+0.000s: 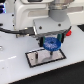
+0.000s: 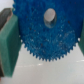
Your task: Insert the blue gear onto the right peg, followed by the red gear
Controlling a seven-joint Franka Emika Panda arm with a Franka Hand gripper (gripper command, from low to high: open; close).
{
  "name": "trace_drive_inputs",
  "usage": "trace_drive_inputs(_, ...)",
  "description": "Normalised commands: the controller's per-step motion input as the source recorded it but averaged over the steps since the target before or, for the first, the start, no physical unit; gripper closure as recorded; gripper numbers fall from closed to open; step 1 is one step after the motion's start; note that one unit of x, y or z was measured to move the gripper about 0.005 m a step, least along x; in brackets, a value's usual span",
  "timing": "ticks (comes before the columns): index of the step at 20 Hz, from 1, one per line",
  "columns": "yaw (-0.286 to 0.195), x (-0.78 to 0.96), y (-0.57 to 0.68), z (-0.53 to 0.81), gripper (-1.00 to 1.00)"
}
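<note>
From the exterior view, the gripper [image 1: 50,38] is hanging over the pale, dark-edged plate [image 1: 45,56], and it is carrying the blue gear [image 1: 51,43] between its fingers, with the gear's face tipped towards the camera and not lying level. Taking the plate as the landmark, the gear is sitting just above the end of the plate towards the exterior view's right, apart from its surface as far as I can judge. A thin upright, probably a peg [image 1: 38,56], is showing nearer the plate's other end; the right peg I cannot make out, the picture being too coarse there and the gear possibly covering it. The red gear is partly showing behind the gripper, at the right. I would judge that the coming move is turning on lining the gear's centre hole up over that hidden pin below it, then going straight down. In the wrist view, the blue gear [image 2: 47,32] is filling most of the picture, its toothed rim clear and its centre hole [image 2: 50,16] showing pale. The green finger pads [image 2: 8,49] are pressing on the rim from opposite sides, so the jaws are closed around the gear at its full width. The plate is not showing here. No brand, label or writing can be read in either view.
</note>
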Motion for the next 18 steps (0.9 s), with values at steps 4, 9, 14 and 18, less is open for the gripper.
trace_drive_inputs(4, 0.0, 0.1, -0.06, -0.03, 1.0)
trace_drive_inputs(9, 0.0, 0.13, 0.02, -0.08, 1.0)
trace_drive_inputs(14, 0.0, 0.27, 0.04, 0.15, 1.0)
trace_drive_inputs(18, 0.0, 0.19, 0.06, 0.13, 1.0)
